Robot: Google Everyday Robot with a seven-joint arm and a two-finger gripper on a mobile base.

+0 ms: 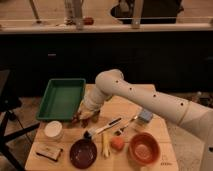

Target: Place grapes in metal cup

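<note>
The desk (pixel 167 147) holds one green tray (pixel 62 97) at the back left corner, with nothing showing in it. In front of the tray stand one white round container (pixel 53 130) and one flat packet (pixel 50 152) near the front left corner. One white arm (pixel 150 102) comes in from the right edge, bends and slopes down. Its end effector (pixel 84 116) is well above the desk, just beside the tray's front right corner; I cannot tell if it is open or closed. It hides that spot, so the grapes and the metal cup cannot be made out. Along the front edge sit one maroon bowl (pixel 83 152), one orange block (pixel 118 143) and one orange bowl (pixel 145 148).
</note>
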